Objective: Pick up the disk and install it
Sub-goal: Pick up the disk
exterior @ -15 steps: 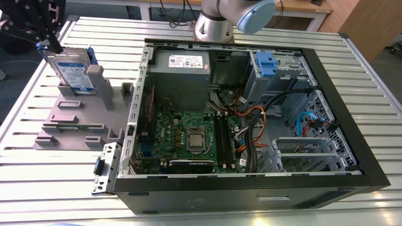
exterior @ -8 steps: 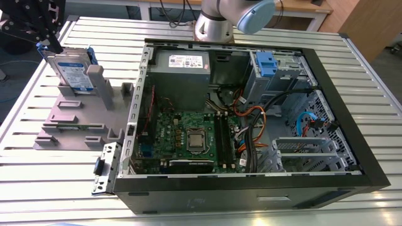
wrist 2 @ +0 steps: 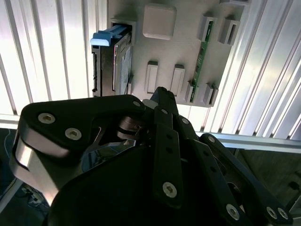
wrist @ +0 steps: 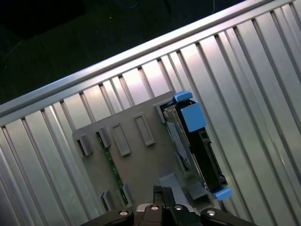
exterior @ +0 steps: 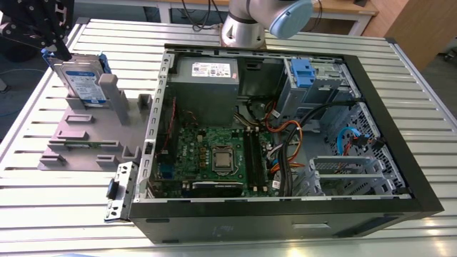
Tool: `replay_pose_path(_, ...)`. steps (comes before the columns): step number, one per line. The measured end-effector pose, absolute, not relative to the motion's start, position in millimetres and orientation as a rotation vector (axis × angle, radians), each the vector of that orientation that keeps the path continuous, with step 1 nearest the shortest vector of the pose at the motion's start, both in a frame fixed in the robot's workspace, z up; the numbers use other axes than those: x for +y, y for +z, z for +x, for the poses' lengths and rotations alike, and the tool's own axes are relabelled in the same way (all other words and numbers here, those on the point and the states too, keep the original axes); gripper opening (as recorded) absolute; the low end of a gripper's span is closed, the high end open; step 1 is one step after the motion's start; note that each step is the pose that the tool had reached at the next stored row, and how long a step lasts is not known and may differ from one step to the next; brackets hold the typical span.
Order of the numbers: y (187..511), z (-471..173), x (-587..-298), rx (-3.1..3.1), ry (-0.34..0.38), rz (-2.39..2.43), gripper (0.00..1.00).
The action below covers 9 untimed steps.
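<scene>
The disk (exterior: pixel 80 80) stands on edge in the grey stand (exterior: pixel 75 134) near the slatted table's (exterior: pixel 50 184) edge at the exterior view's left, with the gripper (exterior: pixel 60 52) just above its top corner, not holding it, how far open I cannot tell.

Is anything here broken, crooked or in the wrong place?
Nothing looks damaged or spilled. The computer case lies on its side with its panel off, its insides exposed and its cables loose, which seems deliberate. The disk stands on edge in the grey stand beside it, with the gripper close by its top.
</scene>
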<state>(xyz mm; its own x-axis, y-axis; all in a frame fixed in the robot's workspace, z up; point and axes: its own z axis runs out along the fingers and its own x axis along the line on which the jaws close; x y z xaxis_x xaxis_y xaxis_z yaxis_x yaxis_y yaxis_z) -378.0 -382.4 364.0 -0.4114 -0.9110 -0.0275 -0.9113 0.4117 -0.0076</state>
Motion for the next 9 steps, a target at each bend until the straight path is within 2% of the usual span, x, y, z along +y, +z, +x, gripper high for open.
replay_pose_path(9, 364.0, -377.9, -382.4, 2.608, 0.014, -1.702, 0.11)
